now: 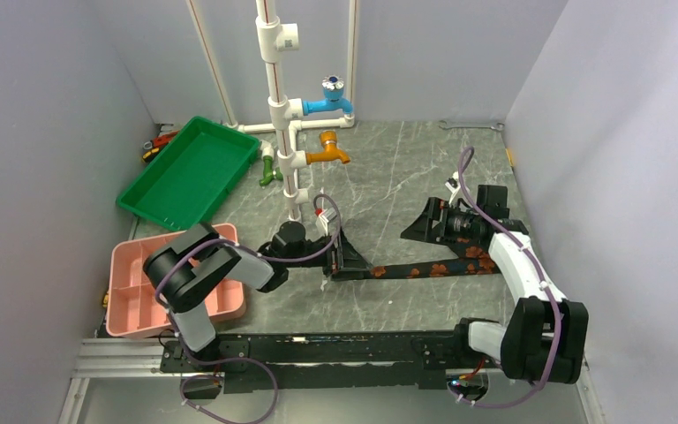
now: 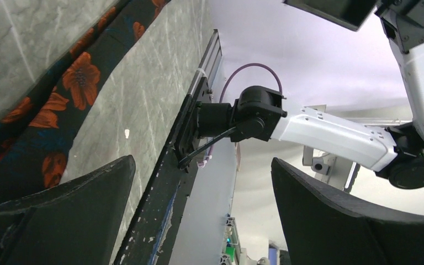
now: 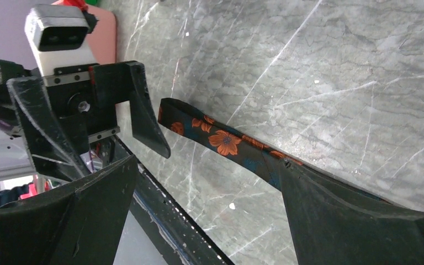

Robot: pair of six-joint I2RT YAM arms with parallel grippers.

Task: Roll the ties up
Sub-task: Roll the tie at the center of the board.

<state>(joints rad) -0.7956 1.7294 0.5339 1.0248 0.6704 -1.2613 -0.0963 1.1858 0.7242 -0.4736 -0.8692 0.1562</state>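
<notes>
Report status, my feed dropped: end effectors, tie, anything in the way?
Left end effector open, right end effector open, both empty. Tie unrolled, flat on table between them. Nothing lying on it.

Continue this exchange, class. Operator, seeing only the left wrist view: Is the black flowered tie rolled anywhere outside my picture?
Observer: No. The long black fabric tie with orange flowers lies flat in one strip on the grey marbled table, with no roll visible.
Operator: What are the right arm's fingers doing?
Observer: The right arm's fingers are open and hold nothing, close to the tie.
Operator: What else is on the table's left side?
Observer: A pink plastic compartment tray, at the table's left edge.
</notes>
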